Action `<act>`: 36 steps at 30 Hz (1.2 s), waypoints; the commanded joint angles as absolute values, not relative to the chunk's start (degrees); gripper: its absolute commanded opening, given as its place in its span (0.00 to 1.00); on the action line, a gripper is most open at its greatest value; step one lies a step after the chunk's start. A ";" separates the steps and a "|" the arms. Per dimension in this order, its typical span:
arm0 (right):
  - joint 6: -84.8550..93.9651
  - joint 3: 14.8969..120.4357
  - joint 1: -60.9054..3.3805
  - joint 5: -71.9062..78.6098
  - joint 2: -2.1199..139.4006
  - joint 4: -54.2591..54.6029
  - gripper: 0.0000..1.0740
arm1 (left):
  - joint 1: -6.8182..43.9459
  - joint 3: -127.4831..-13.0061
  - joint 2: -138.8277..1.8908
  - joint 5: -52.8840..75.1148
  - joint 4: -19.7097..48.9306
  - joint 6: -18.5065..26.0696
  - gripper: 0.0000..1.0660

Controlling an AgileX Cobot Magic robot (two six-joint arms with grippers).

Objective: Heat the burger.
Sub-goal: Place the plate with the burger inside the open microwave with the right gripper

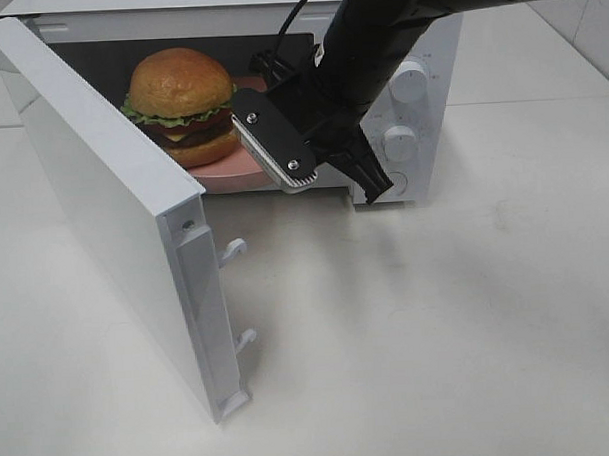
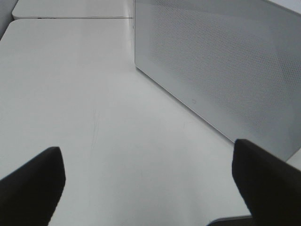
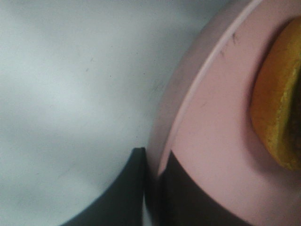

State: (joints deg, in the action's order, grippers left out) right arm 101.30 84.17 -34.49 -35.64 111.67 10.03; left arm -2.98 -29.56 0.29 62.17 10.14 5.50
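One burger, its glossy brown bun domed over green lettuce and a dark patty, sits on a round pink plate inside the open white microwave. The right pincer is clenched on the near rim of that plate, one dark finger below the edge and one above, with the bun's underside just beyond them in the right wrist view. Its black arm reaches down across the oven's front, past two white knobs on the control panel. The microwave door stands swung wide toward the camera, its latch hooks showing along the free edge. The left pincer is released, its two dark fingers spread far apart and holding nothing, hanging over bare white surface just beside a white dotted panel. The microwave rests on the same pale surface, which runs to seams with other white tops behind.
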 commanded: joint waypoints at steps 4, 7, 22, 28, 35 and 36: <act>98.89 88.01 -34.55 -32.77 113.85 8.19 0.00 | -2.92 -29.56 1.20 61.54 10.08 5.10 0.83; 98.09 89.32 -34.78 -32.77 115.11 8.08 0.00 | -2.92 -29.56 1.20 61.54 10.08 5.10 0.83; 92.48 99.69 -34.89 -34.66 122.27 6.25 0.00 | -2.92 -29.56 1.20 61.54 10.08 5.10 0.83; 91.27 103.48 -34.89 -35.70 124.79 5.33 0.00 | -2.92 -29.56 1.20 61.54 10.08 5.10 0.83; 87.32 108.46 -34.89 -36.33 128.23 2.75 0.00 | -2.92 -29.56 1.20 61.54 10.08 5.10 0.83; 87.32 108.46 -34.89 -36.33 128.23 2.75 0.00 | -2.92 -29.56 1.20 61.54 10.08 5.10 0.83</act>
State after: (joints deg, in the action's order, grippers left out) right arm 88.64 106.80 -34.84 -38.90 128.46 3.09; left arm -2.98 -29.56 0.29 62.17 10.14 5.50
